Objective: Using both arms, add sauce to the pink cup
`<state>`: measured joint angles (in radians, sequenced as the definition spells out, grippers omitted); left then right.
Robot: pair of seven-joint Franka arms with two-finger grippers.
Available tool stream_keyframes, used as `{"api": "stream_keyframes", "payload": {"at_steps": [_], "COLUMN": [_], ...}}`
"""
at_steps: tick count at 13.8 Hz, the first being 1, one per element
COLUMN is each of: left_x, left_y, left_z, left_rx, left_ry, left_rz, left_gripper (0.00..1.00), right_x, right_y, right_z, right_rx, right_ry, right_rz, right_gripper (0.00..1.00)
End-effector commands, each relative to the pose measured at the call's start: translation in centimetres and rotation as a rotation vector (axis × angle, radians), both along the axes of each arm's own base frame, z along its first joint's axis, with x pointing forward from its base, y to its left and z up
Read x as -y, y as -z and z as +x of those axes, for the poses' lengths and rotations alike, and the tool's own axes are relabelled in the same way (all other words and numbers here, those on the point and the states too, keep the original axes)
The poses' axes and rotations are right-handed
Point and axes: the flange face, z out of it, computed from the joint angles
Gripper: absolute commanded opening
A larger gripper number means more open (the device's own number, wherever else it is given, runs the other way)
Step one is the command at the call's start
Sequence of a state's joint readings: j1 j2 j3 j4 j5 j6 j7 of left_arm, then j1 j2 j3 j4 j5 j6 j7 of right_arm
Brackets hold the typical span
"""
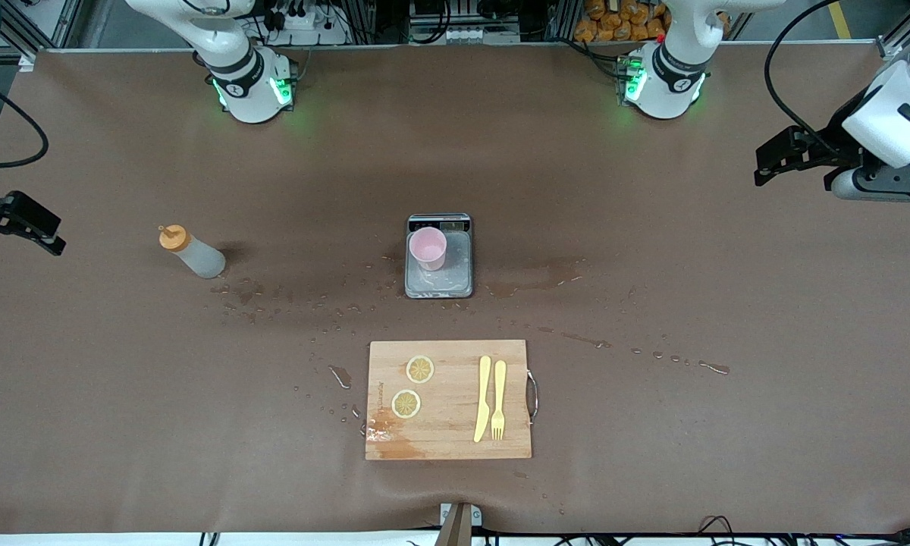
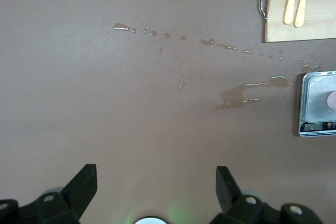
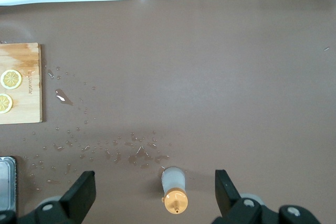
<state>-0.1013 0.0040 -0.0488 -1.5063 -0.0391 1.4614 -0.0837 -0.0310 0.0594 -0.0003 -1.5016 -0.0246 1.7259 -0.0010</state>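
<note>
Sauce (image 1: 191,252) stands at nine o'clock of the cup (image 1: 428,248) on the scale (image 1: 439,281), board (image 1: 448,400) at six; left gripper (image 1: 766,163) and right gripper (image 1: 49,239) wait spread at the table's (image 1: 652,394) ends. Left wrist: bare cloth between the jaws, scale at three o'clock. Right wrist: sauce (image 3: 173,188) lies between the jaws, untouched.

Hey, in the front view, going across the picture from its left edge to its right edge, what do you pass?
Right gripper → sauce bottle → lemon slices → pink cup on the scale → knife → fork → left gripper.
</note>
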Motion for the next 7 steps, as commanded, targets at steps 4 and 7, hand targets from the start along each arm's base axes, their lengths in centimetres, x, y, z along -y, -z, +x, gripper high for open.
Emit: {"api": "stream_keyframes", "payload": {"at_steps": [4,7], "left_x": [0.06,0.04], "left_y": [-0.37,-0.3], "left_z": [0.25,0.25], "left_rx": [0.009,0.008], "left_ry": [-0.013,-0.014], "left_rz": [-0.017,-0.016], "left_gripper": [1.0,1.0], "right_x": [-1.13,-1.05], "right_y": [-0.53,-0.65], "right_z": [-0.71,-0.73], "right_rx": [-0.008,-0.004], "right_ry": [-0.016,-0.015], "right_rz": [0.002,0.002], "right_gripper": [1.0,1.0]}}
